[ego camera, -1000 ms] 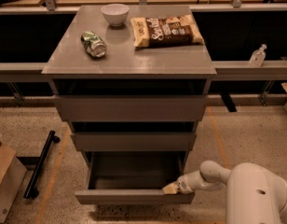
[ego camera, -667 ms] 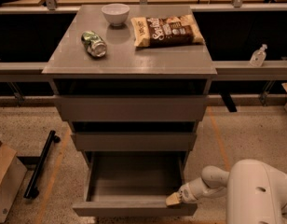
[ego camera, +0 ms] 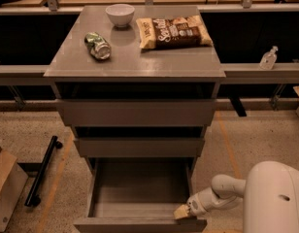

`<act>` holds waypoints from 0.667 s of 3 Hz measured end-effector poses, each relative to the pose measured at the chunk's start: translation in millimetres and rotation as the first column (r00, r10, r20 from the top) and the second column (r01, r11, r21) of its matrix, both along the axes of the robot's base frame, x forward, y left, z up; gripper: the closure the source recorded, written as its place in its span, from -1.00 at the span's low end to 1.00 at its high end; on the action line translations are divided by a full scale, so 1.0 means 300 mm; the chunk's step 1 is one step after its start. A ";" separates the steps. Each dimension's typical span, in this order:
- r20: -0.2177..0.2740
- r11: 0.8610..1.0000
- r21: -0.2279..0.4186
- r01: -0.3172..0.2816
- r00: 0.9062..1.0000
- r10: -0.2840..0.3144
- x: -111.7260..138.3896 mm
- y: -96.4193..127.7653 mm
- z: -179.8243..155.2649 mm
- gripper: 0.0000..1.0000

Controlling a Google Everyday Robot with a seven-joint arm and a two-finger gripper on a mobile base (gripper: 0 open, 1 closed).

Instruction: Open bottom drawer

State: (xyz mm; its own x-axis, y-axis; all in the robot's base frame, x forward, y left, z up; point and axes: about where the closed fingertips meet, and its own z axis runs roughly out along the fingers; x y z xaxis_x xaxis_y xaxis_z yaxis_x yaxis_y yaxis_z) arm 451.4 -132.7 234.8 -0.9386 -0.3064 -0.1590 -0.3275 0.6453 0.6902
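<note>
The grey three-drawer cabinet (ego camera: 135,111) stands in the middle of the camera view. Its bottom drawer (ego camera: 140,224) is pulled out toward me, and its shallow grey box (ego camera: 139,188) shows empty inside. The middle drawer front (ego camera: 139,147) and the top drawer front (ego camera: 136,112) are pushed in. My gripper (ego camera: 182,211) is at the right end of the bottom drawer's front edge, touching its top rim. The white arm (ego camera: 227,191) reaches in from the lower right.
On the cabinet top lie a white bowl (ego camera: 120,14), a crushed can (ego camera: 97,45) and a chip bag (ego camera: 174,31). A black bar (ego camera: 41,170) and a cardboard box (ego camera: 6,188) lie on the floor at left. A small bottle (ego camera: 268,58) stands on the right ledge.
The bottom drawer has slid further out toward me, and my gripper has moved out with its front edge.
</note>
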 end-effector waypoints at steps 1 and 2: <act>0.106 1.000 0.020 -0.022 0.994 0.020 0.053 0.043 0.088 0.17; 0.208 0.998 0.047 -0.045 0.978 0.034 0.123 0.092 0.163 -0.30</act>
State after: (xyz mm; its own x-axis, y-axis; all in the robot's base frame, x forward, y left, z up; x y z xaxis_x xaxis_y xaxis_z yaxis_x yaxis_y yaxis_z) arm 488.2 -105.2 283.6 -0.8712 -0.3290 -0.3644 -0.4909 0.5948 0.6366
